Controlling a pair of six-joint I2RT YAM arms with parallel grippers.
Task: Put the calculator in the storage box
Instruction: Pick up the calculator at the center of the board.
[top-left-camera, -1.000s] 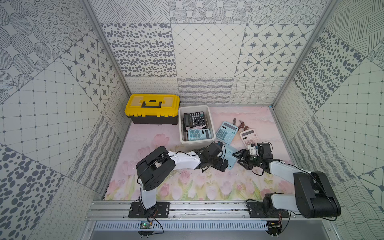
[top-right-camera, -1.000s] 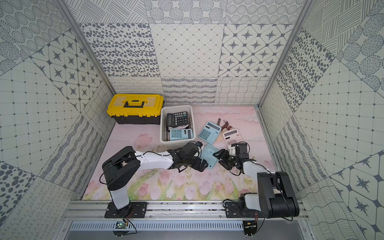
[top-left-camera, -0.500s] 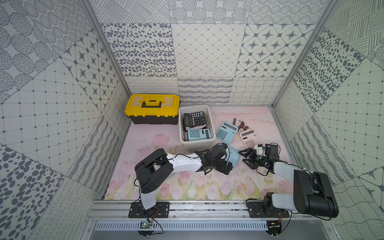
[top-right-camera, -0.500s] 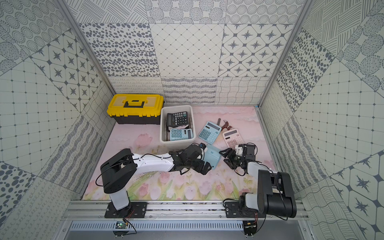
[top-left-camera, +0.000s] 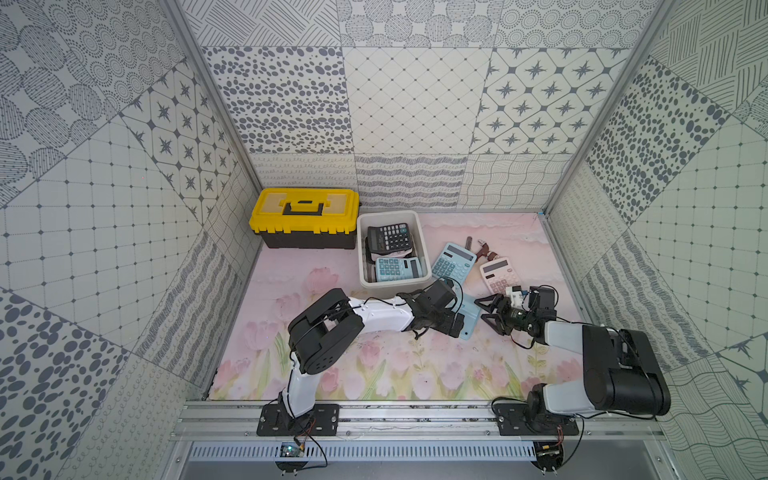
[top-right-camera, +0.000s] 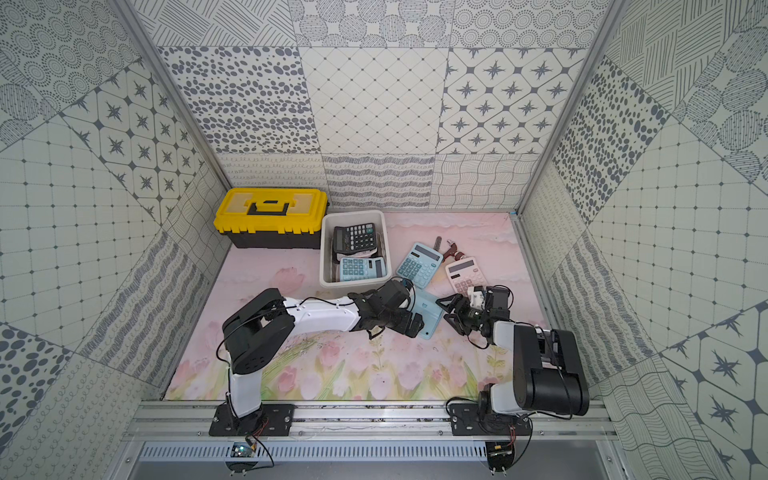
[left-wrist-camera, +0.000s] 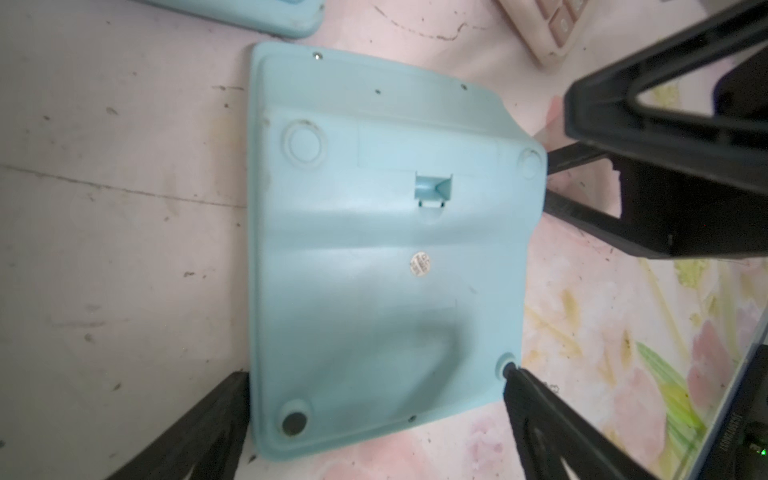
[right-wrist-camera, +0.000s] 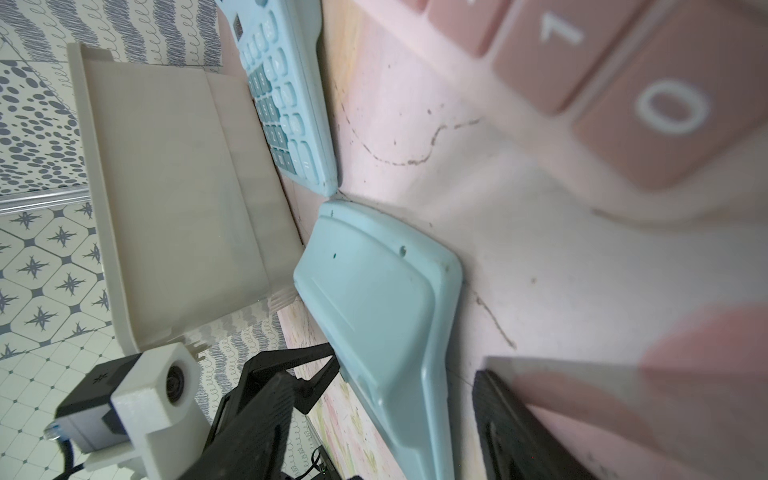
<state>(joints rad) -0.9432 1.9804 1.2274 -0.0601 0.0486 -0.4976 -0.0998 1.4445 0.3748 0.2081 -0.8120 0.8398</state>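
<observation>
A light blue calculator (top-left-camera: 471, 318) (top-right-camera: 430, 313) lies face down on the mat, just in front of the off-white storage box (top-left-camera: 361, 249) (top-right-camera: 324, 249). My left gripper (top-left-camera: 457, 309) (left-wrist-camera: 376, 372) is open wide and straddles it. In the left wrist view the calculator's underside (left-wrist-camera: 386, 249) fills the gap and both fingers touch its side edges. My right gripper (top-left-camera: 480, 309) (top-right-camera: 442, 309) stands open at the calculator's right end, holding nothing. Its wrist view shows the calculator (right-wrist-camera: 374, 299), the box wall (right-wrist-camera: 166, 187) and both fingers (right-wrist-camera: 519, 424).
The box holds a black calculator (top-left-camera: 388, 237) and a blue one (top-left-camera: 397, 268). A face-up blue calculator (top-left-camera: 453, 262) and a pink one (top-left-camera: 498, 274) lie right of the box, with a small reddish tool (top-left-camera: 484, 249) behind them. A yellow-lidded toolbox (top-left-camera: 305, 216) stands at the back left.
My left gripper has edged to the right, still over the face-down calculator. The right arm has drawn its elbow back, and its gripper stays beside the calculator.
</observation>
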